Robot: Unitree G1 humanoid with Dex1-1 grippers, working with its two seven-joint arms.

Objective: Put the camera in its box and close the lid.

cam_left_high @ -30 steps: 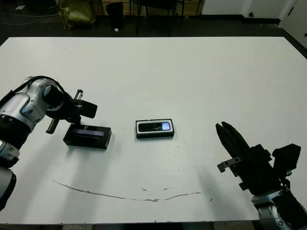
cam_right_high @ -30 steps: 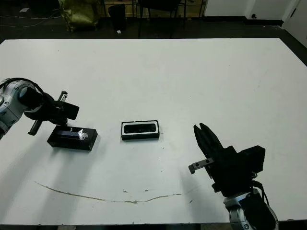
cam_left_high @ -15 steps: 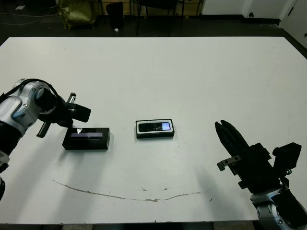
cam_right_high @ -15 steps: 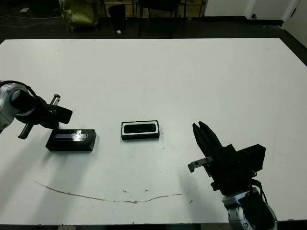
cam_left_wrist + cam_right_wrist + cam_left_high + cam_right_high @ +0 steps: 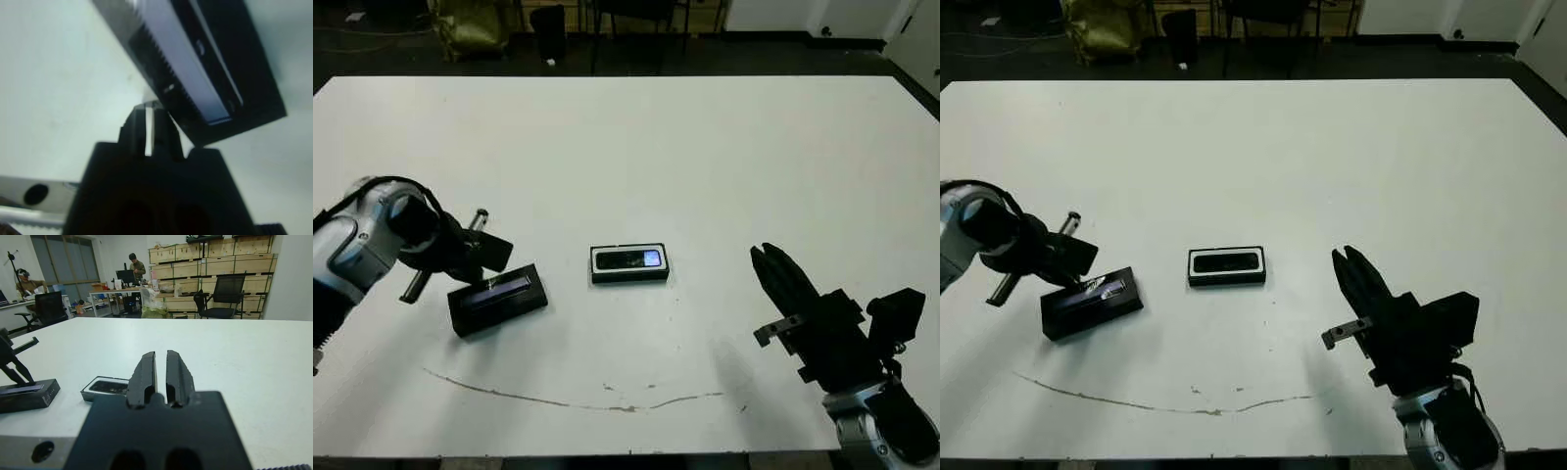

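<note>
Two grippers: one on each side of the box, both with nothing held.
Left gripper: well to the left of the box, low over the table, its fingers pressed together with only a thin slit between them in the left wrist view; the tips sit at the far edge of the lid, and whether they touch it cannot be told.
Left fingers: a short dark pair rising from the black body, pointing at the lid's far edge.
Lid: lies flat on the table left of the box and apart from it, turned at an angle so that its end nearer the box sits farther up the table; the shiny bluish-grey strip on top faces up.
Box: near the middle of the table, lying level, white lining showing as a pale frame around its edge, uncovered.
Camera: lies inside the box, lengthwise, with its small bluish screen at the end away from the lid.
Smear: a thin brownish line on the table, nearer the robot than the box and lid.
Right gripper: well to the right of the box and a little nearer the robot, above the table, pointing away from the robot.
Right fingers: pressed nearly together, a narrow gap between them.
People: two, far beyond the table in the right wrist view, among desks, chairs and stacked crates.
</note>
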